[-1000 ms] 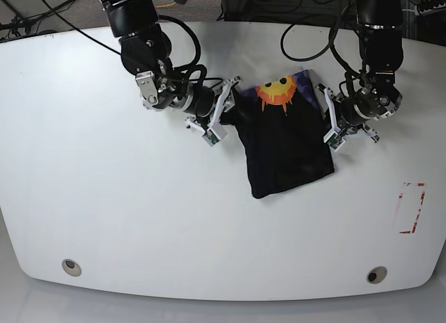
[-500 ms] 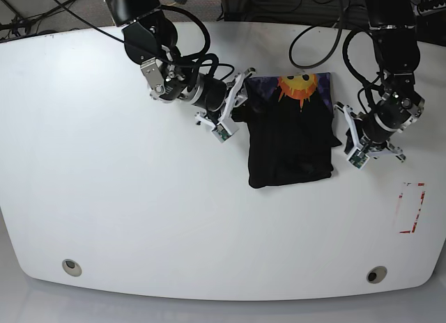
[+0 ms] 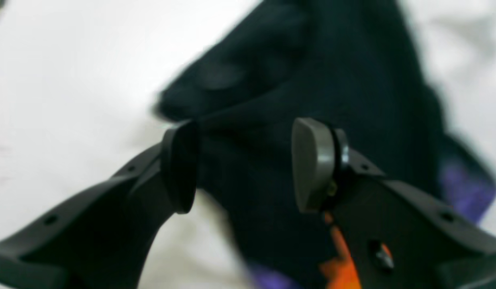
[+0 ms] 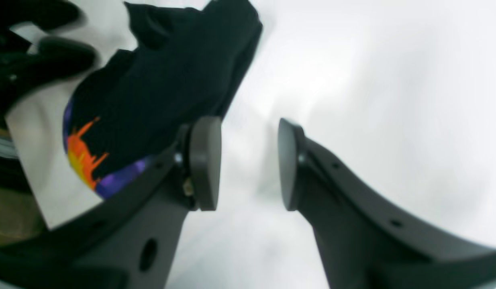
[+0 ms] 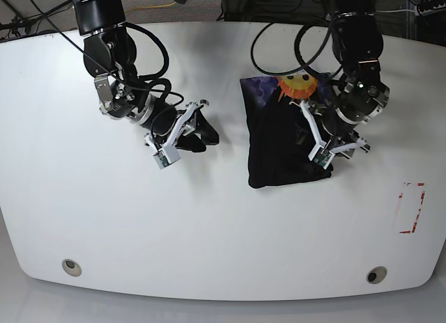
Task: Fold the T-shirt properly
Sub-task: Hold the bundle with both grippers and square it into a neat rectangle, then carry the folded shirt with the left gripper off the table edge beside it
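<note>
Both jaws parted: left over T-shirt (image 5: 282, 145), right beside it.

Matt black cloth T-shirt (image 5: 286, 152) — soft

Base view: looks steeply down from the near side, high above my table (image 5: 90, 218), taking in both arms.
Left wrist view: rides behind my left gripper (image 3: 243, 164), very near, blurred.
Right wrist view: behind my right gripper (image 4: 248, 164), close to the tabletop.
Shared: all three catch the T-shirt (image 5: 279, 149).
</note>
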{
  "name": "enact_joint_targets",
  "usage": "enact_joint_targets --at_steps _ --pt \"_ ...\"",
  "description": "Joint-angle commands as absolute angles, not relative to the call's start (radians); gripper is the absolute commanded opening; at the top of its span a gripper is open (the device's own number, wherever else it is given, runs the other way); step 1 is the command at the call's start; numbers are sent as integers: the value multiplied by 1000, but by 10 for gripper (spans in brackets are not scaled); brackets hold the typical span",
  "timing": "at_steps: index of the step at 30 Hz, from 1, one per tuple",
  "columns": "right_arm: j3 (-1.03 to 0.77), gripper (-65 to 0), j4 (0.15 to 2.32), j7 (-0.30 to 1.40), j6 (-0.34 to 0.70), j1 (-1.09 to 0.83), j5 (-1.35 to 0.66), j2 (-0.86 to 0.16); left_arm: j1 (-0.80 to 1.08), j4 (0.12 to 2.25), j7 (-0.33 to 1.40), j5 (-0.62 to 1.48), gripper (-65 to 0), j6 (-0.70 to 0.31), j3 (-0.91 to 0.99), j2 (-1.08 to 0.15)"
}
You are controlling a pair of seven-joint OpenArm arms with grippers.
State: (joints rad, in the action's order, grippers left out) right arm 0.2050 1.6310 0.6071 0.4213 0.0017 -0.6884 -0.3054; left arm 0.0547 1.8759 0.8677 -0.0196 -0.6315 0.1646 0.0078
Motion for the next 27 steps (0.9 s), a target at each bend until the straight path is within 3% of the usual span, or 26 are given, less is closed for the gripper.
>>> enact_joint_targets --at_steps 1,10,16,20,27 --pt "194 -431 1649 593 435 15 -708 -326 50 1893 840 -7 -311 -558 131 33" --pt "120 -431 1649 621 440 -16 -708 -317 147 1842 796 1 -171 -338 -19 47" --pt "119 -431 1650 621 441 -21 -708 -317 191 1722 710 -1 -171 -331 -45 42" --pt "117 -431 1652 621 441 -19 -708 -318 182 1615 664 -1 -172 -332 36 13" --pt "117 -431 1653 621 441 -21 -734 -325 143 1532 665 1 -172 -360 173 -122"
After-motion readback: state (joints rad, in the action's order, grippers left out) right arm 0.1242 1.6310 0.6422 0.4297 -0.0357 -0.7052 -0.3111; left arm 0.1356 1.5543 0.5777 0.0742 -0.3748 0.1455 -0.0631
